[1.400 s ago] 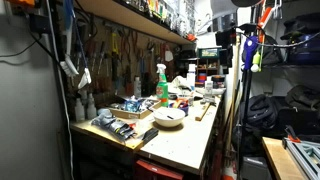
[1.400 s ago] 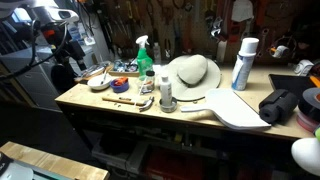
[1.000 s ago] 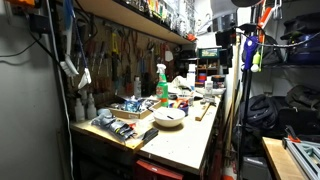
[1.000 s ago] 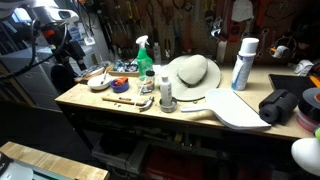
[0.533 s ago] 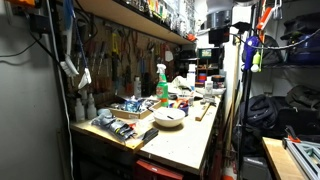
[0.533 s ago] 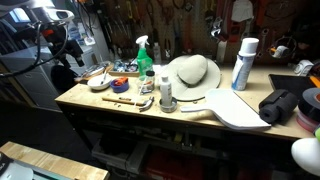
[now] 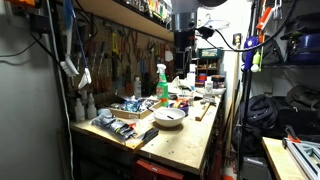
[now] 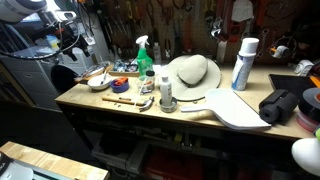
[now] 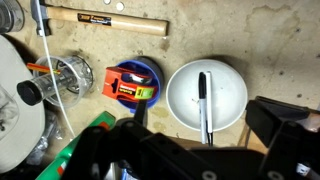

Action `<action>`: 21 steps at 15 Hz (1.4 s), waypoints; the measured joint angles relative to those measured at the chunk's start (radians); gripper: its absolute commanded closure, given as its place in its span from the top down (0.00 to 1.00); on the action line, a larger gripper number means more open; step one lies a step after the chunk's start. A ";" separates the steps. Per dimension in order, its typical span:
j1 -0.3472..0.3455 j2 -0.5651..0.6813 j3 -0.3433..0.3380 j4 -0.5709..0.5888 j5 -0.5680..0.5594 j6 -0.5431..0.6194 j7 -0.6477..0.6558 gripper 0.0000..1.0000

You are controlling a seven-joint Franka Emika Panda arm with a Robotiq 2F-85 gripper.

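Observation:
My gripper hangs high above the workbench, open and empty. Its two dark fingers frame a white bowl with a black marker lying across it. The bowl also shows in both exterior views. Beside the bowl lies a blue dish holding an orange and yellow item. A wooden-handled hammer lies beyond them. The arm reaches down from above the bench, and shows at the top left in an exterior view.
A green spray bottle, a clear jar, a white hat, a white can, a white dustpan and a black bag crowd the bench. Tools hang on the back wall.
The arm has swung from beside the bench's end to above the bench, over the white bowl. Nothing on the bench has moved.

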 measured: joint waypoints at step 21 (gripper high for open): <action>0.035 0.488 -0.097 0.404 0.341 -0.083 -0.437 1.00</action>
